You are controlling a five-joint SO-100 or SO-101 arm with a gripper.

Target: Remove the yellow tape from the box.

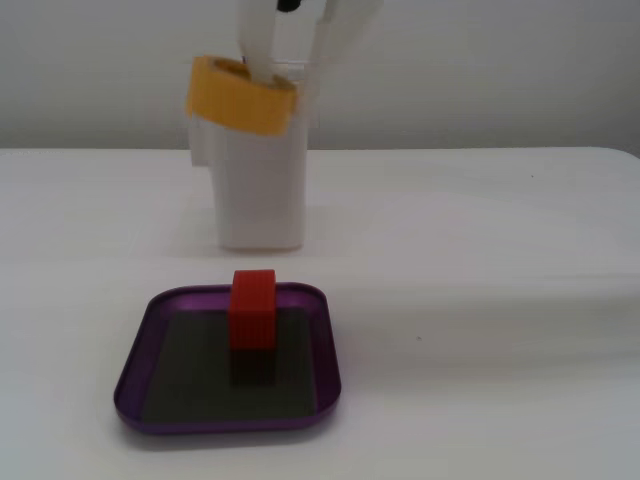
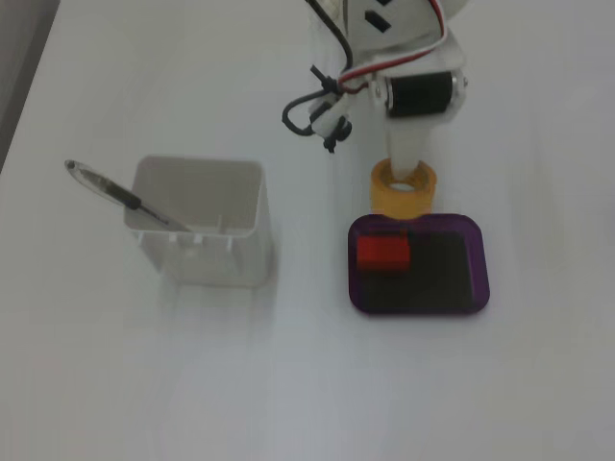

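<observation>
Fixed views show my gripper [image 1: 262, 62] holding the yellow tape [image 1: 240, 94] high, tilted, clear of the box [image 1: 135, 375]. With one finger through its core, the roll may slip onto the red cube [image 1: 252, 309].

White, plain tabletop [image 1: 480, 260], lit evenly, seen in both fixed views. Carries a purple box [image 1: 130, 365] with dark floor, flat on the surface, nearest the camera in a fixed view. Carries also a tall white container [image 1: 262, 195], upright, behind the box there and well apart from the box [image 2: 479, 279] in a fixed view from above, to its left [image 2: 197, 230]. Bears soft shadows beside both. Possibly a faint crease or edge across the surface; too blurred to tell.
</observation>
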